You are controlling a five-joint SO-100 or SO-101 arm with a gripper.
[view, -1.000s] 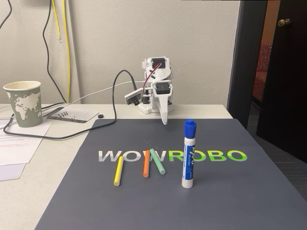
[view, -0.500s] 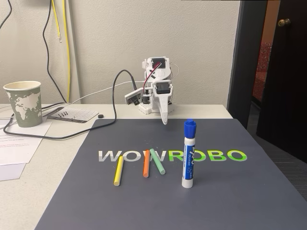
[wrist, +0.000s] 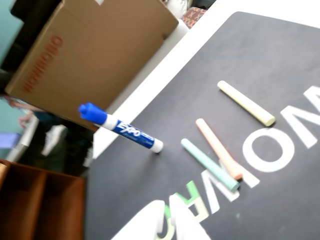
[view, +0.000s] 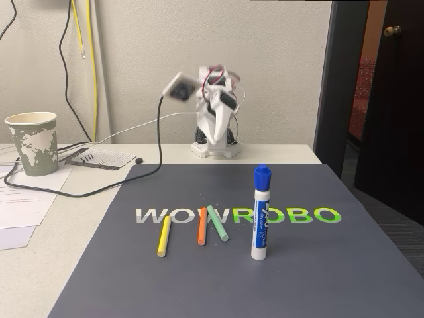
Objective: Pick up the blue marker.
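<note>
Gripper (view: pixel 213 126) raised at the mat's far edge, jaws shut on nothing; blue marker (view: pixel 261 213) stands upright well ahead of it, so approach level and clamp mid-barrel without toppling it.

The blue marker (view: pixel 261 213) looks like smooth plastic, its white barrel faintly glossy under a printed label. It stands on a matt dark grey mat (view: pixel 331 265) with flat printed lettering. The yellow stick (view: pixel 163 236), orange stick (view: pixel 202 226) and green stick (view: pixel 216 222) look chalky and dull. The paper cup (view: pixel 33 143) is matt, the cardboard box (wrist: pixel 95 55) plain brown, the arm (view: pixel 215 122) white plastic.
</note>
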